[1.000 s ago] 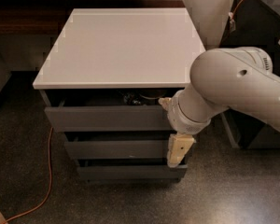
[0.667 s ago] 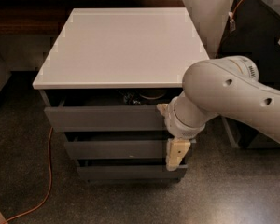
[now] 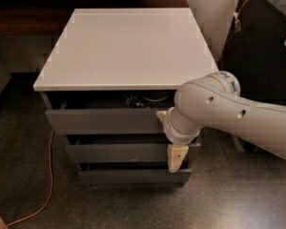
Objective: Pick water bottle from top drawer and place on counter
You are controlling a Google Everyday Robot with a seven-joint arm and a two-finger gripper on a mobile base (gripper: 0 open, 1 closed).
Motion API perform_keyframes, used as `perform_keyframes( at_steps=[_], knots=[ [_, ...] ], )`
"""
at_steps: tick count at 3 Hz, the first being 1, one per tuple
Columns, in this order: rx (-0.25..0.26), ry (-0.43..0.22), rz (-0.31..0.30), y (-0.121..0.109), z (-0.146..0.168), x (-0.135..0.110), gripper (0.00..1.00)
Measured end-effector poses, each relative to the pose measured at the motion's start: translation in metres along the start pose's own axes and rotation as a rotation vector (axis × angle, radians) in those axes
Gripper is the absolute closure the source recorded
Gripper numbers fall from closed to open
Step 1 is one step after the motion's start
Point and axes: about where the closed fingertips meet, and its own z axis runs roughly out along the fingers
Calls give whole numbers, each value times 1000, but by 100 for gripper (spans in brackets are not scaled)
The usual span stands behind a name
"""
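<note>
We find the gripper (image 3: pixel 177 158) hanging low in front of the two lower drawers (image 3: pixel 115 153), its wrist covering the right end of the top drawer (image 3: pixel 104 121) front; it is wide open. The top drawer stands partly open under the counter (image 3: pixel 128 46) edge, and in that dark gap we see only a small part of the bottle (image 3: pixel 132 100), beside a round rim (image 3: pixel 155 98). An orange cable (image 3: pixel 49 175) lies on the floor at left, and a black cabinet (image 3: pixel 264 46) stands at right.

Dim room; counter (image 3: pixel 128 46) glows bright, gripper (image 3: pixel 177 157) pale before middle drawer (image 3: pixel 114 152).
</note>
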Motion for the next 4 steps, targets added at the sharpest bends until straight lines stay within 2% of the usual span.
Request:
perform_keyframes(
  at_steps=[2, 4],
  knots=[
    [67, 7, -56, -42, 41, 15, 0],
    [124, 28, -52, -90, 77, 24, 0]
  ],
)
